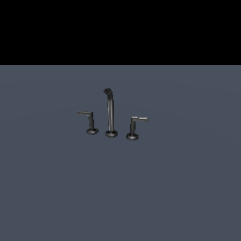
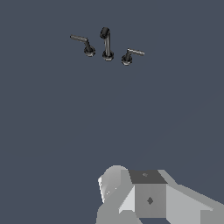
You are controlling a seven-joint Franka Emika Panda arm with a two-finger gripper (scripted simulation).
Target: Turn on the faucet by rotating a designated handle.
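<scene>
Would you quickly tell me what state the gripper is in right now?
Gripper: cannot be told; only its grey body shows in the wrist view, no fingertips. It holds nothing, far from the faucet.

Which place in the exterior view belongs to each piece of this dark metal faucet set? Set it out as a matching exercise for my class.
Things:
1. tall thin dark spout with curved tip
2. short L-shaped handle with paler silvery lever arm
3. short L-shaped handle with darker lever arm

Places (exterior view):
A. leftmost
B. rightmost
C. middle

Pairs: 1-C, 2-B, 3-A. All three stand apart on the plain grey surface. The pincer's fingers are out of both views.
</scene>
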